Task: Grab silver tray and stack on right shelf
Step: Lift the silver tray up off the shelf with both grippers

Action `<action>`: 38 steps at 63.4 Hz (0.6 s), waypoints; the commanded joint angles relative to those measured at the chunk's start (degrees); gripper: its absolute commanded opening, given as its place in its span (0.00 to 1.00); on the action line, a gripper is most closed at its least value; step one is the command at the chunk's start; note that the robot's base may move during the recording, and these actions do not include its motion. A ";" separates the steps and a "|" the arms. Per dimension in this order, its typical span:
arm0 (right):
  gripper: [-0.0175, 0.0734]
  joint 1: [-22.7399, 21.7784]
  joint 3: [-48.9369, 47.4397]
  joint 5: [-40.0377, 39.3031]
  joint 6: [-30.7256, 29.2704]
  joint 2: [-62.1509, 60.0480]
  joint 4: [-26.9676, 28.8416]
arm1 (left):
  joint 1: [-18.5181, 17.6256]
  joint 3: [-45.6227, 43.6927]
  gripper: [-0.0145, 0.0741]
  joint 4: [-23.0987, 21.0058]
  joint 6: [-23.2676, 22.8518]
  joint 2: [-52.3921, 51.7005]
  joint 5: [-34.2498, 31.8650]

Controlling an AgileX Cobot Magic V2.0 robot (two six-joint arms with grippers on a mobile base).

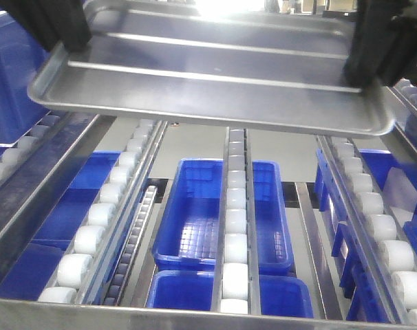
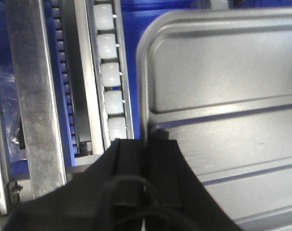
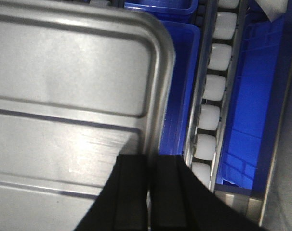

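Observation:
The silver tray [image 1: 215, 82] hangs level in the air above the middle of the rack, with two long ridges running across its floor. My left gripper [image 1: 71, 48] is shut on the tray's left rim, and my right gripper [image 1: 356, 79] is shut on its right rim. In the left wrist view the black fingers [image 2: 163, 159] clamp the rim of the tray [image 2: 223, 96] just below its rounded corner. The right wrist view shows the same on the other side: gripper [image 3: 149, 158] pinching the edge of the tray [image 3: 69, 96]. White roller lanes [image 1: 236, 206] lie below the tray.
Blue plastic bins [image 1: 195, 213] sit under the roller lanes. Sloping steel rails [image 1: 43, 185] run along the left, with another roller lane [image 1: 380, 227] at the right. A blue bin [image 3: 182, 72] and rollers [image 3: 213, 86] lie just right of the tray's edge. Rollers [image 2: 110, 74] lie left of it.

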 commanded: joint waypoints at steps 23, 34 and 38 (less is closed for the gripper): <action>0.25 -0.05 -2.10 -0.58 -1.49 -2.79 -2.90 | -1.15 -2.31 0.06 1.37 0.62 -1.91 1.68; 0.25 -0.05 -2.10 0.63 -1.49 -2.79 -2.90 | -1.15 -2.31 0.06 1.28 0.62 -1.91 2.85; 0.25 -0.05 -2.10 0.63 -1.49 -2.79 -2.90 | -1.15 -2.31 0.06 1.23 0.62 -1.91 2.85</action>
